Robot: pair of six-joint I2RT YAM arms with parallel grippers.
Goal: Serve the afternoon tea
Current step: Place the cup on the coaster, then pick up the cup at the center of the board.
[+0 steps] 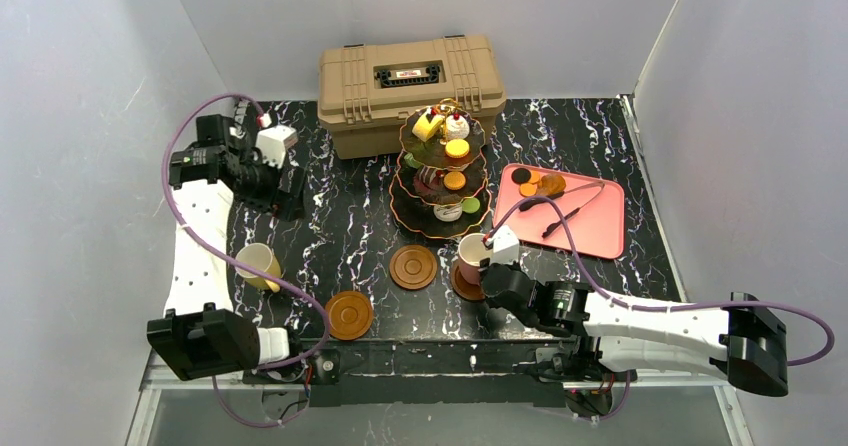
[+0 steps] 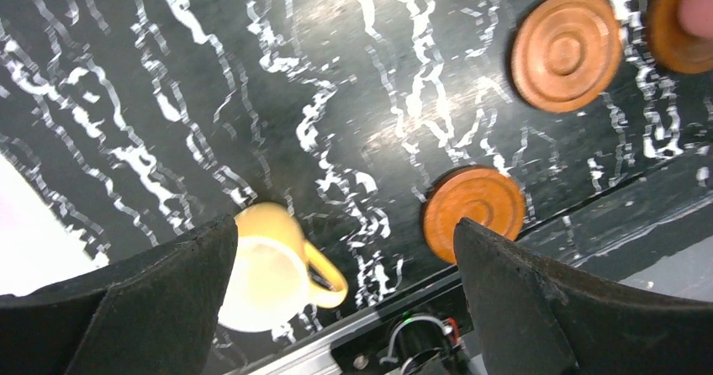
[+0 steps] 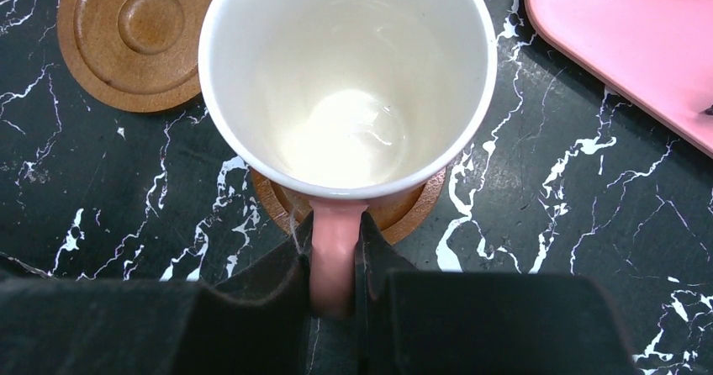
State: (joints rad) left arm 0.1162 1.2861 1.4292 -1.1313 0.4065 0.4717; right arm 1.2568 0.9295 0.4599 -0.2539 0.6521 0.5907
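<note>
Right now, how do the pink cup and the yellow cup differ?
The pink cup is over a saucer; the yellow cup sits on bare table. The right gripper pinches the pink cup's handle; the yellow cup is free, the left gripper open and clear of it. Both look empty.

White arm links, black joints, purple cables, black end effector fingers

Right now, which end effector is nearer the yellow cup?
Left. The left end effector hangs open above the table, just past the yellow cup, not touching it. The right end effector is across the table, shut on the handle of the pink cup.
</note>
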